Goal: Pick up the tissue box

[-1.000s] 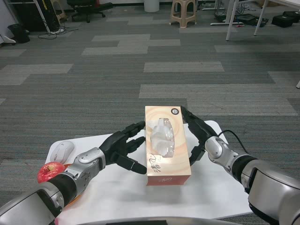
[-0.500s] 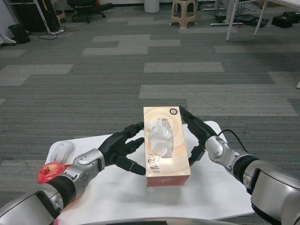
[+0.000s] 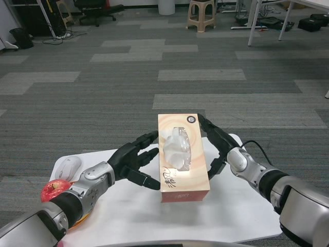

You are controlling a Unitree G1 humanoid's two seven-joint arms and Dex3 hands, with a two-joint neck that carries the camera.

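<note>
Currently the tissue box (image 3: pixel 183 157) sits mid-frame, clamped from both sides: left hand (image 3: pixel 134 160) presses its 9 o'clock long face, fingers spread with only the tips meeting the side, and right hand (image 3: pixel 216 146) presses the 3 o'clock face, fingers running up toward the far corner. So both hands are gripping the box between them, neither is wrapped round it. Tissue is poking out of the top slot. Can't tell for sure whether the box bottom is off the desk (image 3: pixel 226 206) or just resting on it; looks like it may be slightly raised, judging by the near edge. Step in hand is the lift, I'd say. To do it well: keep squeeze even on both faces so the cardboard doesn't buckle or yaw, raise both wrists together and level, keep the box's long axis pointing 12 o'clock. Left hand contact sits nearer the front half and the right hand further back, so there's some risk the box twists; a slow lift helps. Apple (image 3: pixel 56 189) and computer mouse (image 3: pixel 68 166) lie at 8 o'clock on the desk, well apart from the box, not in the way.
</note>
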